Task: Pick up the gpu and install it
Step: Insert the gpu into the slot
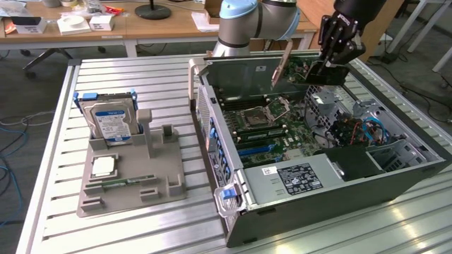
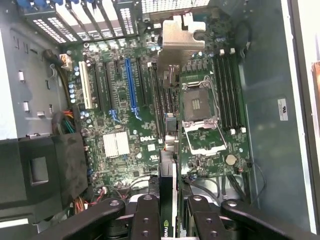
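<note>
Now, gripper [image 1: 323, 66]: closed partway on the gpu [image 1: 310, 78]; the card is pinched across its flat faces, with fingers [image 2: 145, 216] seen on either side of it in the wrist view.
Grip choice: the broad faces are clamped, probably so that twisting is prevented and the connector edge is left free underneath.
Gpu pose: held edge-on, hanging below the fingers, with its bracket [image 1: 281, 64] turned toward the rear wall of the case [image 1: 339, 198]; this is judged to be so the bracket can be matched to the rear openings.
Gpu location: carried in the air over the open case, above the motherboard [image 2: 150, 147]; no contact with the board can be made out.
Alignment: the card is kept roughly parallel to the expansion slots; the blue slot [image 2: 131, 85] lies beside the card's line, not under it, with the card offset toward the CPU socket [image 2: 197, 102].
Case: laid on its side with the panel off, so the board is reached from above.
Holder [image 1: 134, 185]: parked on the table [image 1: 141, 74], well apart on the exterior view's left; the hard drive [image 1: 111, 124] is stood upright in it.
Status: pick-up is judged done; seating is not yet done.
</note>
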`<move>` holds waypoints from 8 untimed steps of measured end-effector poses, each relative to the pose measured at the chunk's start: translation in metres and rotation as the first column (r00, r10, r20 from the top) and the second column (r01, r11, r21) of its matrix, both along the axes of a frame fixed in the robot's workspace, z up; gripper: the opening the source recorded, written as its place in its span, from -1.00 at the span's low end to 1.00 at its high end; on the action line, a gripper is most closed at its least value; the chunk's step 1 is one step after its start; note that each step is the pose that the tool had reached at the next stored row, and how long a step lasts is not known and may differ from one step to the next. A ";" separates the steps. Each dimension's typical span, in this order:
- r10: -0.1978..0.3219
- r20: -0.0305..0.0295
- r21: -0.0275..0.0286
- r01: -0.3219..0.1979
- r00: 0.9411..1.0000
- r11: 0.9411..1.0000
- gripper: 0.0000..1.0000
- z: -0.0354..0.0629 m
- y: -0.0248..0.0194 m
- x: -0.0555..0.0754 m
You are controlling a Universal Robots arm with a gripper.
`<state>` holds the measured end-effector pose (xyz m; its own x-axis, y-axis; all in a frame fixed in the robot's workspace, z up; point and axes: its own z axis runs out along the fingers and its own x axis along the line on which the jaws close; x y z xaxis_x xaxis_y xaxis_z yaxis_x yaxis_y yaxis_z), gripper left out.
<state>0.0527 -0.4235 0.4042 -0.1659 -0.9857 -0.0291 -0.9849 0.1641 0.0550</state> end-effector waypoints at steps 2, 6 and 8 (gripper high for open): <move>0.001 0.000 0.000 -0.001 1.000 1.000 -0.48 -0.0001 0.0000 0.000; 0.001 0.000 0.000 -0.001 1.000 1.000 -0.48 0.0000 0.0000 0.000; 0.001 0.000 0.000 -0.001 1.000 1.000 -0.48 0.0000 0.0000 0.000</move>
